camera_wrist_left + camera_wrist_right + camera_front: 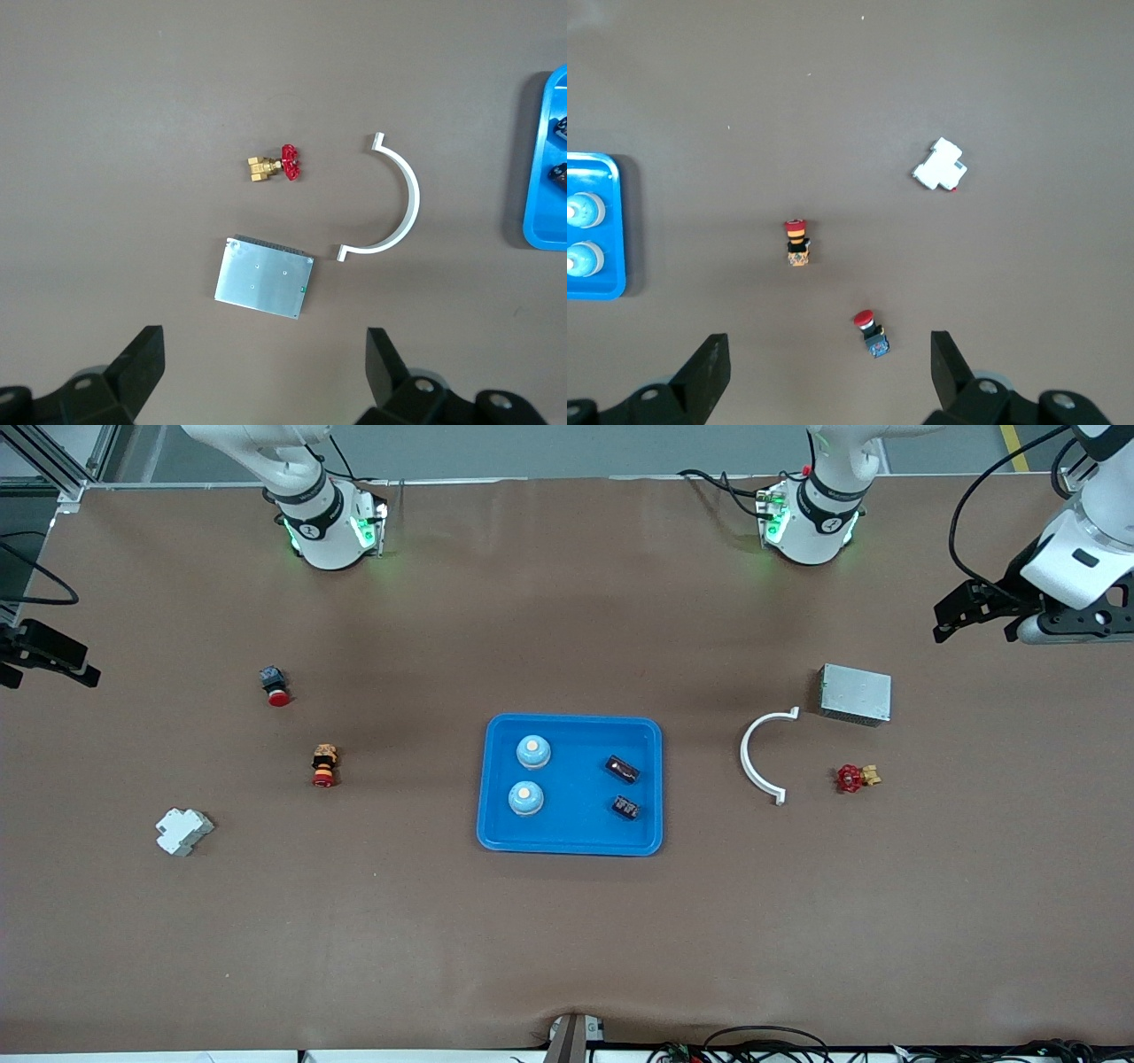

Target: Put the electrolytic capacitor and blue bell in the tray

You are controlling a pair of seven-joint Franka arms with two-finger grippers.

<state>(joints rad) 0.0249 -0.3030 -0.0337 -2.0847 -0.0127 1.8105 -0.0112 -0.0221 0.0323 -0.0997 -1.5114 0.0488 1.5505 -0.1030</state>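
Note:
The bright blue tray (576,784) lies at the table's middle. In it are two light blue bells (533,752) (525,798) toward the right arm's end and two dark electrolytic capacitors (623,769) (626,807) toward the left arm's end. My left gripper (974,613) is open and empty, up over the table's edge at the left arm's end, near the grey box. My right gripper (40,660) is open and empty, up over the table's edge at the right arm's end. In the left wrist view, the tray's edge (542,177) shows. In the right wrist view, the tray (611,221) and the bells (583,211) show.
A grey metal box (855,693), a white curved clip (760,755) and a red-handled brass valve (857,779) lie toward the left arm's end. A red button on a blue base (275,685), a red and yellow button (324,765) and a white breaker (183,831) lie toward the right arm's end.

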